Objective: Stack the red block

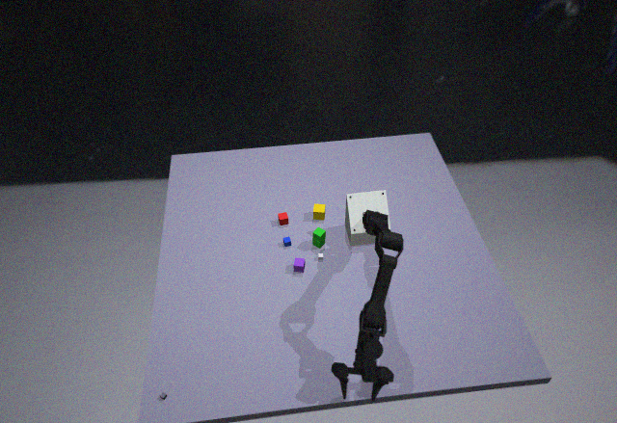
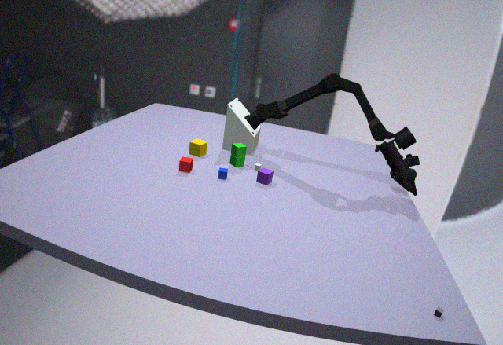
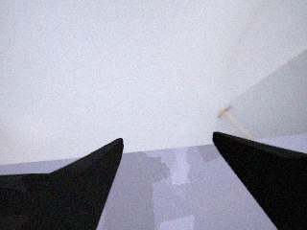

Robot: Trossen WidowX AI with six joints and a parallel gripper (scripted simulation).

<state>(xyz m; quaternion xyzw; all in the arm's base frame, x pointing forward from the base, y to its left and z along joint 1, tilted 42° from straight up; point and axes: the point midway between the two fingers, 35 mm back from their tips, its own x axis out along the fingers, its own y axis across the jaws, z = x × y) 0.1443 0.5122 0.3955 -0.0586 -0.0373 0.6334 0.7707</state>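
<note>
1. While we look for the red block (image 1: 282, 218), we find it lying on the lavender table top (image 1: 224, 329), alone, with nothing touching it, well apart from our gripper (image 1: 361, 388).
2. We see the yellow block (image 1: 318, 211) near it on one side and the small blue block (image 1: 286, 241) near it on another; none of the three touch.
3. We see the green tower (image 1: 318, 237), two green cubes stacked upright, standing between the yellow block and a tiny white cube (image 1: 320, 255), just beside the latter.
4. We note the purple block (image 1: 299, 264) a little further out, apart from both the blue block and the white cube.
5. We place the white slanted base (image 1: 365, 217) of our arm (image 1: 378, 289) just beside the tower; in the exterior view the tower (image 2: 238, 154) stands in front of that base (image 2: 240, 128).
6. We see the arm reach away from the blocks toward the table's edge, where the gripper (image 2: 408, 182) hangs above the surface with its tips pointing down.
7. We hold our jaws spread wide with nothing between them; in the wrist view the two dark fingers frame only the table edge and pale floor.
8. We spot a tiny dark cube (image 1: 163, 396) near a front corner of the table, well apart from everything else.
</note>
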